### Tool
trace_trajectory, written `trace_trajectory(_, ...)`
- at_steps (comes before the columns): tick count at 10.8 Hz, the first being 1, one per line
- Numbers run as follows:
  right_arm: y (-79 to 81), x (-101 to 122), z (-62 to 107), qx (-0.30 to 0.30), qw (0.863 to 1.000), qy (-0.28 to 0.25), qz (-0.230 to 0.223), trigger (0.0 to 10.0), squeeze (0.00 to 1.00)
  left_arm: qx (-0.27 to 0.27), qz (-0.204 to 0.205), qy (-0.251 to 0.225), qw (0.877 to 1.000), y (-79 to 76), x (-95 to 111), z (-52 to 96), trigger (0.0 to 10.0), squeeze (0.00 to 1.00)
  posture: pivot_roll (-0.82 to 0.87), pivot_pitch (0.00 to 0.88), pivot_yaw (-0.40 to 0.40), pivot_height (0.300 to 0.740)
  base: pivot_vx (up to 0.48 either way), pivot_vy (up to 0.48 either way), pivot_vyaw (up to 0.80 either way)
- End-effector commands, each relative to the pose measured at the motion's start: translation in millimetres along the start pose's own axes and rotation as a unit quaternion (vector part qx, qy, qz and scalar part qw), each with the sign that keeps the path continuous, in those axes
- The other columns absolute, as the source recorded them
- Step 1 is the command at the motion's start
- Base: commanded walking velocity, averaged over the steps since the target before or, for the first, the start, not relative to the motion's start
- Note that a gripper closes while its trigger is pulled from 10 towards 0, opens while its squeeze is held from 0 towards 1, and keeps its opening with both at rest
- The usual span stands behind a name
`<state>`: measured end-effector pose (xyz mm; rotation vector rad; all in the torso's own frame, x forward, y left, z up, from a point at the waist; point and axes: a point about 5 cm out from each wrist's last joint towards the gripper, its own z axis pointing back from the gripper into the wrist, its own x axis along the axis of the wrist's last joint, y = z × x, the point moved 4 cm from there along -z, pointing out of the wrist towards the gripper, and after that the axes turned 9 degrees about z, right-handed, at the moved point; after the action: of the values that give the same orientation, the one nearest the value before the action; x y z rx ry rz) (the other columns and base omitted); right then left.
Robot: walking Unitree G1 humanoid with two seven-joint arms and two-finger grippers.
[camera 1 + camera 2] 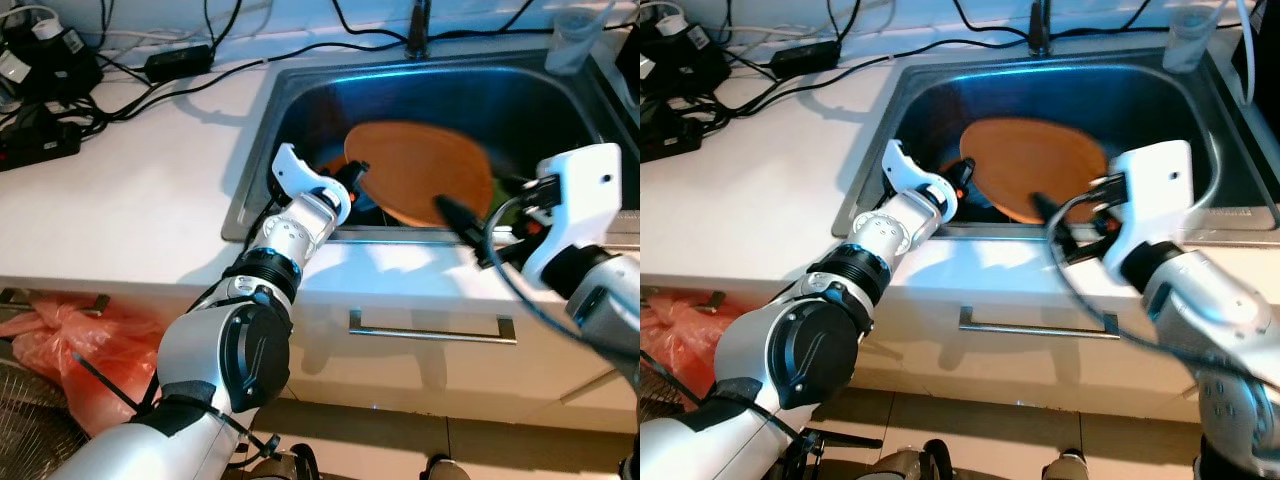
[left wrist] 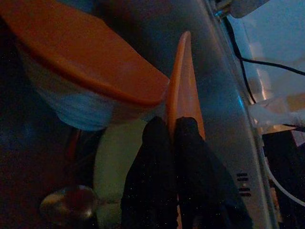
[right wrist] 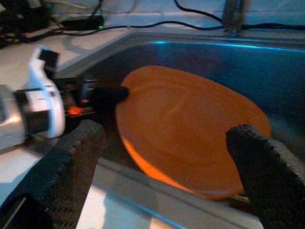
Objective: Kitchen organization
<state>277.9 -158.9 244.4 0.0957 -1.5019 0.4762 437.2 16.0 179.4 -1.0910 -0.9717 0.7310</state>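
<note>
A large orange plate (image 1: 420,170) is held tilted inside the steel sink (image 1: 560,110). My left gripper (image 1: 352,180) is shut on the plate's left rim; its black fingers (image 2: 159,157) pinch the thin orange edge (image 2: 183,90). An orange-and-white bowl (image 2: 86,81) lies in the sink beside the pinched rim. My right gripper (image 3: 164,143) is open at the sink's front edge, its fingers (image 3: 259,162) spread before the plate (image 3: 186,129) without touching it.
White counter (image 1: 130,200) stretches left of the sink, with black cables and power bricks (image 1: 50,70) at the back. A faucet (image 1: 418,25) and a clear cup (image 1: 575,40) stand behind the sink. A drawer handle (image 1: 430,328) is below; a red bag (image 1: 70,350) hangs at a cabinet handle.
</note>
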Motion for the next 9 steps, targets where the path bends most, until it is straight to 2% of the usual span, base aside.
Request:
trace_trajectory(1,12.6,0.2,4.0,0.024,1.000,0.001,-0.001,10.0,0.00,0.011,-0.003,-0.012,1.000,5.6,5.7,0.9,0.0,0.00,-0.33,0.207,0.194,0.740,0.000,0.000,0.00)
trace_trajectory(4,20.1,-4.1,10.7,0.024,1.000,0.012,-0.015,10.0,0.00,0.038,-0.016,-0.012,0.999,20.7,0.0,2.4,0.0,0.00,-0.35,0.240,0.197,0.740,0.000,0.000,0.00)
trace_trajectory(6,26.9,10.0,7.0,0.025,0.999,-0.012,-0.024,10.0,0.00,0.061,-0.022,-0.018,0.998,29.4,-2.9,3.4,0.0,0.00,-0.35,0.241,0.198,0.740,0.000,0.000,0.00)
trace_trajectory(9,21.3,21.6,0.6,0.005,0.999,-0.029,-0.029,10.0,0.00,0.075,-0.039,-0.026,0.996,32.8,-1.9,3.9,0.0,0.00,-0.35,0.225,0.189,0.740,0.000,0.000,0.00)
